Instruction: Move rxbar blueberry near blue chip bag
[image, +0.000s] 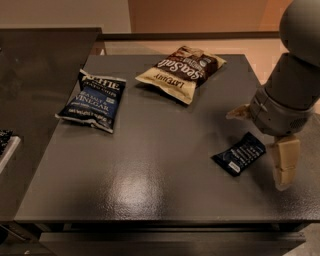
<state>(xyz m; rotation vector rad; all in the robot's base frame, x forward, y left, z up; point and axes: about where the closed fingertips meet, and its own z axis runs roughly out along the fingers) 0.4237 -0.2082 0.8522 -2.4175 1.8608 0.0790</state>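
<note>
The rxbar blueberry (239, 153) is a small dark navy wrapper with white text, lying flat at the right of the grey table (150, 165). The blue chip bag (92, 100), reading "Vinegar", lies at the table's left, far from the bar. My gripper (262, 140) hangs just right of and above the bar, open. One cream finger (239, 112) is behind the bar and the other (285, 165) is in front to its right. Nothing is held.
A cream-and-brown "Sea Salt" bag (182, 72) lies at the back middle of the table. A darker counter (35, 75) adjoins the table on the left. The table's front edge runs close below the bar.
</note>
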